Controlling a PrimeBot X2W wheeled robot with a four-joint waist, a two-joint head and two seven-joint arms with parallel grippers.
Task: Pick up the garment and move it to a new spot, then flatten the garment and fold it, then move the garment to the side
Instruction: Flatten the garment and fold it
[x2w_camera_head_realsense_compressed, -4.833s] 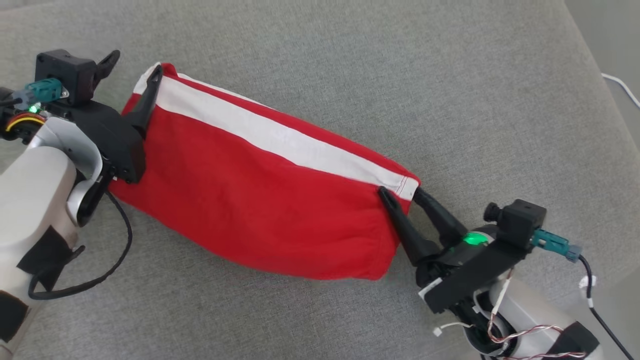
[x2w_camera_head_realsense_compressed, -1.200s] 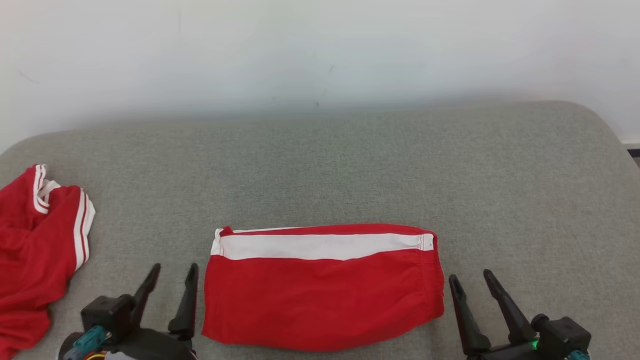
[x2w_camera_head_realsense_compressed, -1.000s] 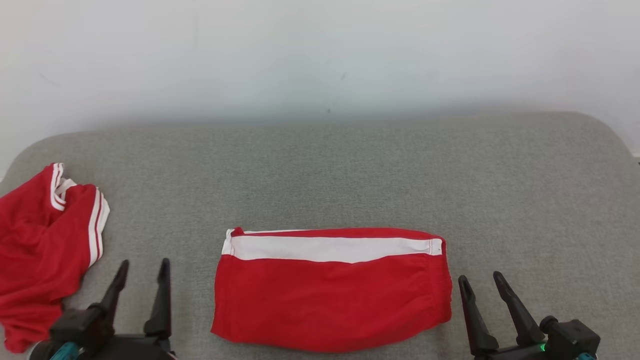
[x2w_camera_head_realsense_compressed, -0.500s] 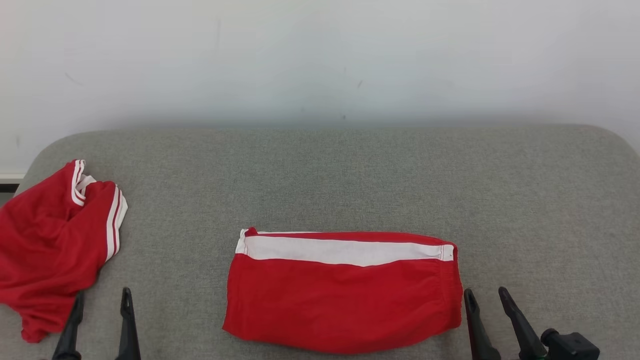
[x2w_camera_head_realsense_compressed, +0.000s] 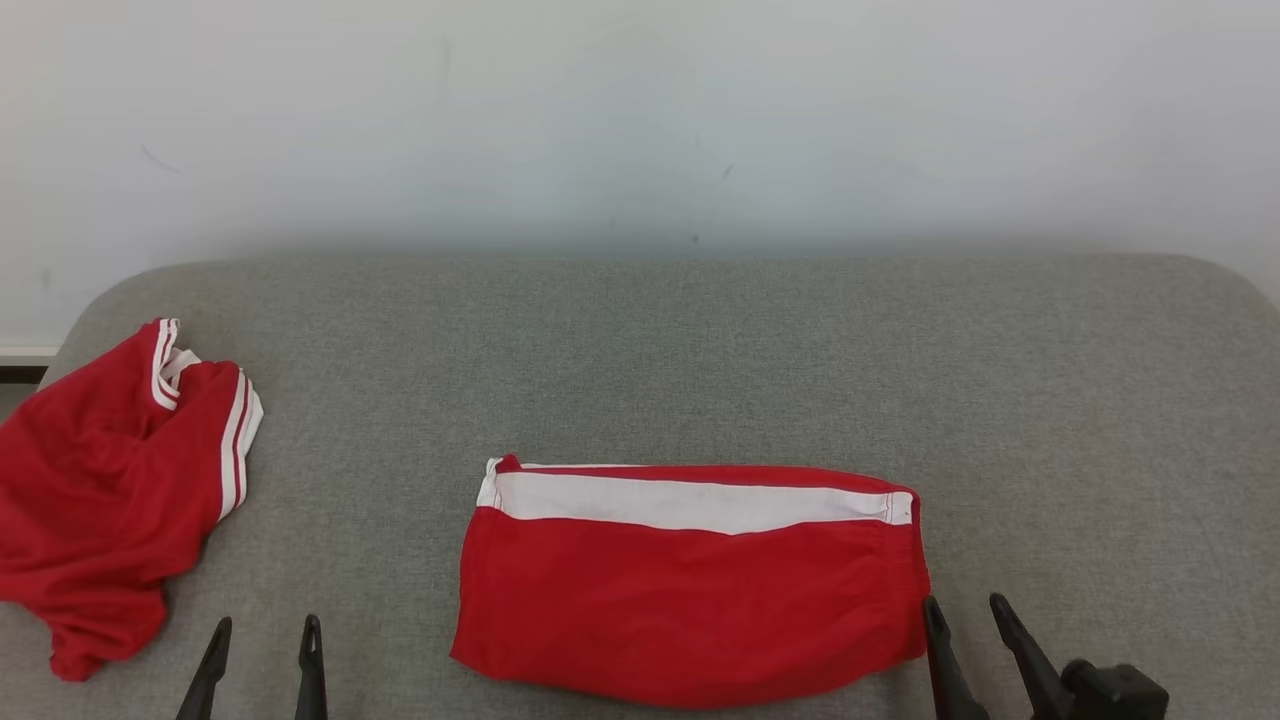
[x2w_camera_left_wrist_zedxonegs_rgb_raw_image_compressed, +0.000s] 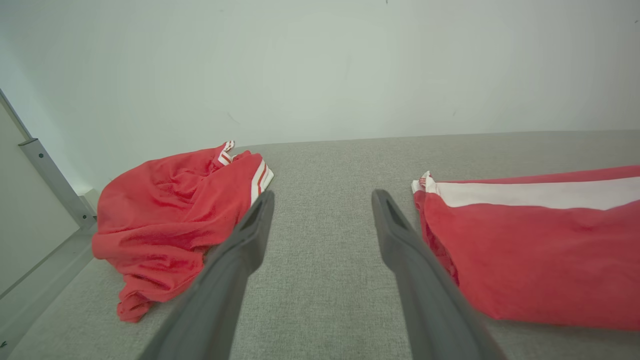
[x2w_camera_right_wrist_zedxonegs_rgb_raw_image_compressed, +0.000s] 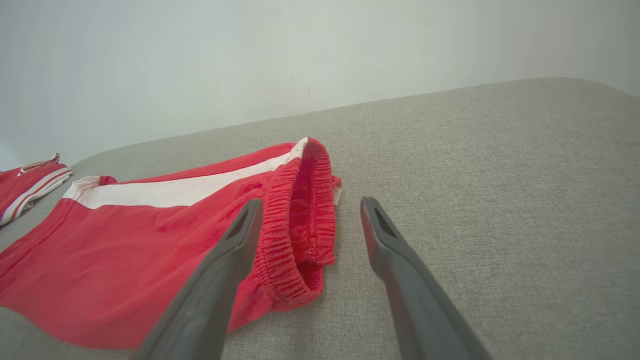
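Note:
The garment (x2w_camera_head_realsense_compressed: 690, 590), red with a white band along its far edge, lies folded flat on the grey cushion (x2w_camera_head_realsense_compressed: 700, 350) near its front. My left gripper (x2w_camera_head_realsense_compressed: 267, 625) is open at the bottom left, well apart from the garment's left end. My right gripper (x2w_camera_head_realsense_compressed: 962, 603) is open just off the right end. In the left wrist view the open left gripper (x2w_camera_left_wrist_zedxonegs_rgb_raw_image_compressed: 324, 195) points past the garment (x2w_camera_left_wrist_zedxonegs_rgb_raw_image_compressed: 540, 250) on its right. In the right wrist view the right gripper (x2w_camera_right_wrist_zedxonegs_rgb_raw_image_compressed: 311, 202) stands open beside the elastic waistband end of the garment (x2w_camera_right_wrist_zedxonegs_rgb_raw_image_compressed: 150, 240), holding nothing.
A second red garment (x2w_camera_head_realsense_compressed: 110, 480) with thin white stripes lies crumpled at the cushion's left edge, also seen in the left wrist view (x2w_camera_left_wrist_zedxonegs_rgb_raw_image_compressed: 175, 210). A white wall (x2w_camera_head_realsense_compressed: 640, 120) rises behind the cushion. A grey metal frame (x2w_camera_left_wrist_zedxonegs_rgb_raw_image_compressed: 50, 175) stands off the left edge.
Both grippers have come off the garment's ends and stand open. The head view has risen to show the wall. The left gripper has moved left and both have sunk lower in view.

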